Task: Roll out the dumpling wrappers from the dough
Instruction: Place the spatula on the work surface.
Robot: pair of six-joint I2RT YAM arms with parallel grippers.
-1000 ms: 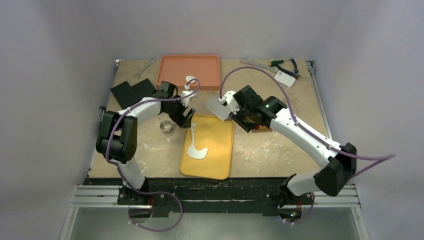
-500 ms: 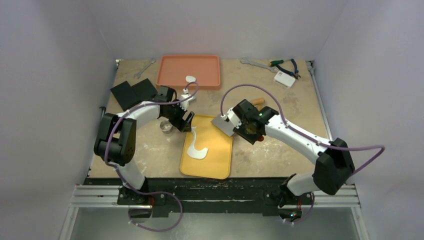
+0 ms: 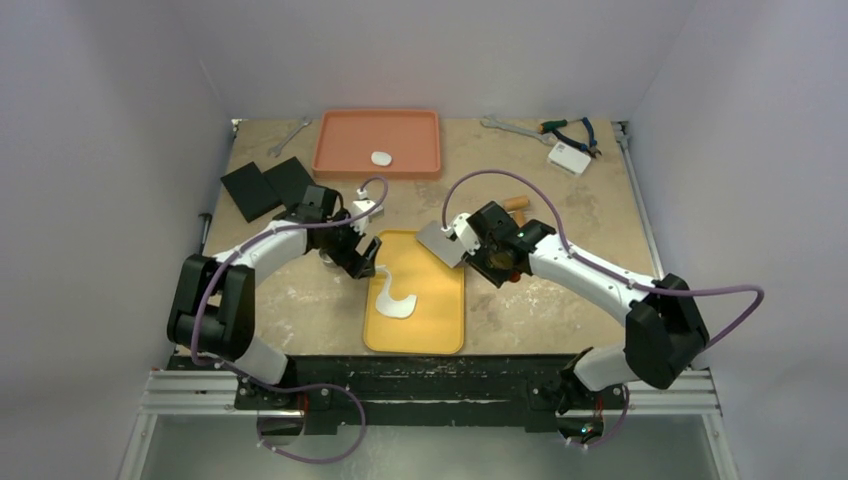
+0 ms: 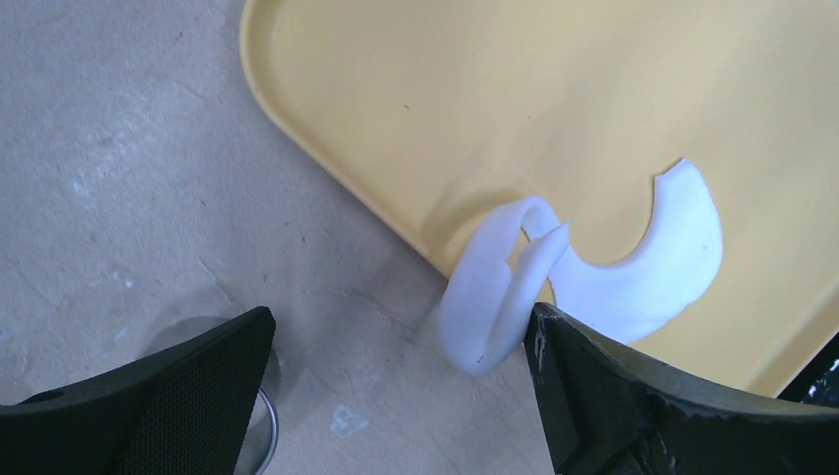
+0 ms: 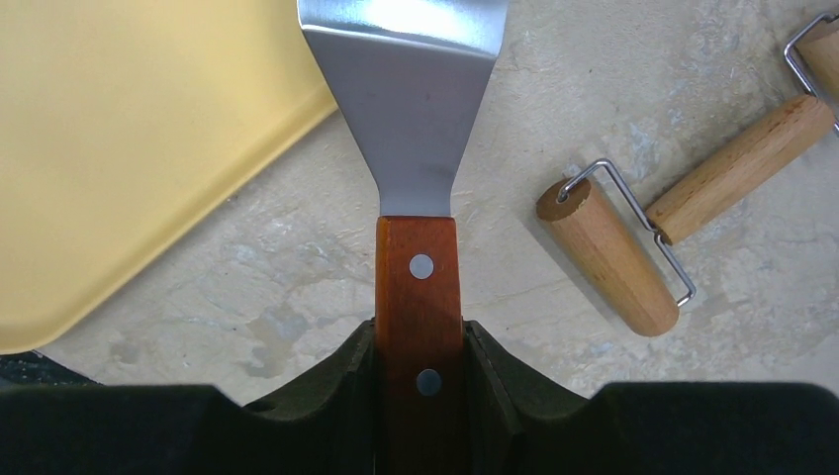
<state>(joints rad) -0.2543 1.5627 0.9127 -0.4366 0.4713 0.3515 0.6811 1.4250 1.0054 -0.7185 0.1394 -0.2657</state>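
One dumpling wrapper [image 3: 381, 157], a small white disc, lies in the orange tray [image 3: 340, 130] at the back. A ragged white dough scrap [image 3: 393, 296] lies on the yellow tray [image 3: 430, 320]. In the left wrist view the scrap's curled end [image 4: 495, 297] droops over the tray's left rim [image 4: 326, 188] and rests against my right finger [image 4: 613, 386]. My left gripper [image 3: 362, 262] stands open over that rim. My right gripper [image 5: 418, 341] is shut on a spatula's wooden handle [image 5: 418, 267]; the steel blade [image 3: 440, 243] hovers at the yellow tray's far right corner.
The metal ring cutter [image 4: 265, 426] stands on the table just under my left finger. A wooden rolling pin [image 5: 605, 255] lies right of the spatula. Black blocks [image 3: 262, 185] sit back left. Wrenches, pliers and a white box [image 3: 568, 156] lie along the back edge.
My left arm has drawn back toward me to the yellow tray's left rim, and its jaws have spread wider. The right arm has carried the spatula slightly toward me.
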